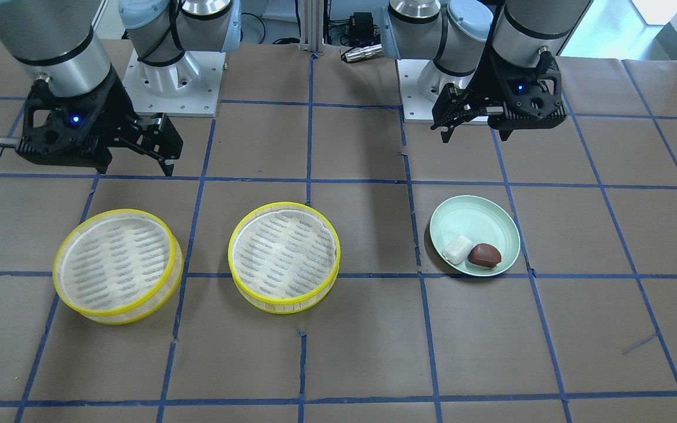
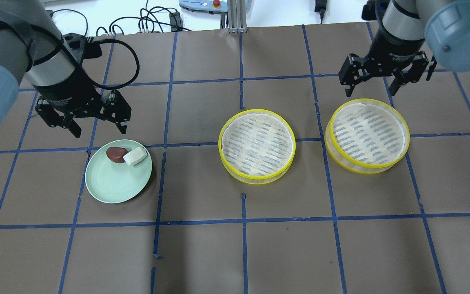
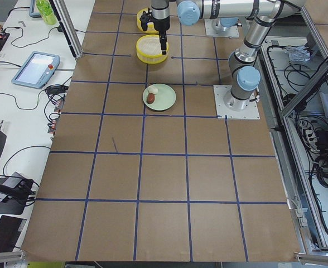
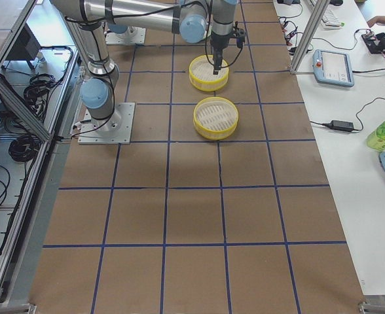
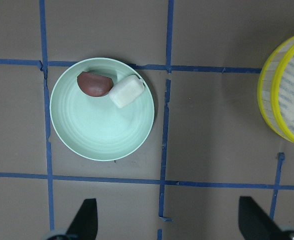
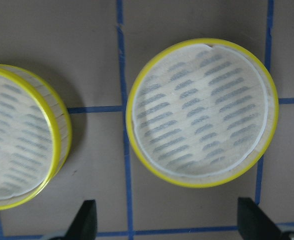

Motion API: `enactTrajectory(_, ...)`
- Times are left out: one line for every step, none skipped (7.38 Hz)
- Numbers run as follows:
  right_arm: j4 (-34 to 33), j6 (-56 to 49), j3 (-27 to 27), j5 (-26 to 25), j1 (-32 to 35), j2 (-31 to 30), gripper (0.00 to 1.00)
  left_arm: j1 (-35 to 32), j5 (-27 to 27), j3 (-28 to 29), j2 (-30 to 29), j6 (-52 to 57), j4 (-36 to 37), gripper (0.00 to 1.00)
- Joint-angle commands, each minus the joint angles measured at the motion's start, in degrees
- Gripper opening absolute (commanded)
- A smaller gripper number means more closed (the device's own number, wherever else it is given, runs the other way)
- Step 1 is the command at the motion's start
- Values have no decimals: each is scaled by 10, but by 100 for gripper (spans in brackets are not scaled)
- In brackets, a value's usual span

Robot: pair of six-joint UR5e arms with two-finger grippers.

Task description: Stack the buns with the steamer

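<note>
and here, two buns side by side and touching on the pale green plate (image 2: 112, 192), tucked up against the rim on the side away from the robot. whitish rounded bun (image 2: 134, 156) on the half of the plate facing the steamers, reddish-brown bun (image 2: 114, 154) on the other half, pointed end turned away from the white one. left gripper (image 2: 99, 131) up in the air close by the plate, well clear of it, fingers spread wide, nothing between them. in the left wrist view, two dark fingertips (image 5: 87, 217) far apart at the bottom edge, with the plate and both buns ahead of them. off to the robot's right of the plate, well apart from it, nearer steamer (image 2: 257, 146): round, yellow-rimmed, white mesh liner across the floor. beyond that, farther again from the plate, farther steamer (image 2: 367, 135), same look, with a strip of brown surface between the two. right gripper (image 2: 370, 92) raised over that farther steamer, at the far end of the row from the plate, fingers wide open as well, holding nothing. in the right wrist view, farther steamer square in the middle, nearer one cut off at the plate-side edge. under all of it, brown table (image 2: 235, 253) with a blue tape grid, one crossing of the lines just by the plate's bun-side rim.
</note>
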Motion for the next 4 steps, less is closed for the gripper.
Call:
enactTrajectory(-144, -120, 100, -8, -106, 45, 98, 20, 2, -74, -53, 16, 133, 100)
enactTrajectory(-207, -147, 128, -8, -132, 76, 97, 20, 1, -82, -122, 15, 215, 100)
enactTrajectory(-240, -169, 142, -8, -146, 94, 95, 20, 1, -83, -179, 15, 260, 100)
enactTrajectory(-247, -192, 144, -9, -158, 104, 92, 20, 1, -83, -209, 15, 279, 100)
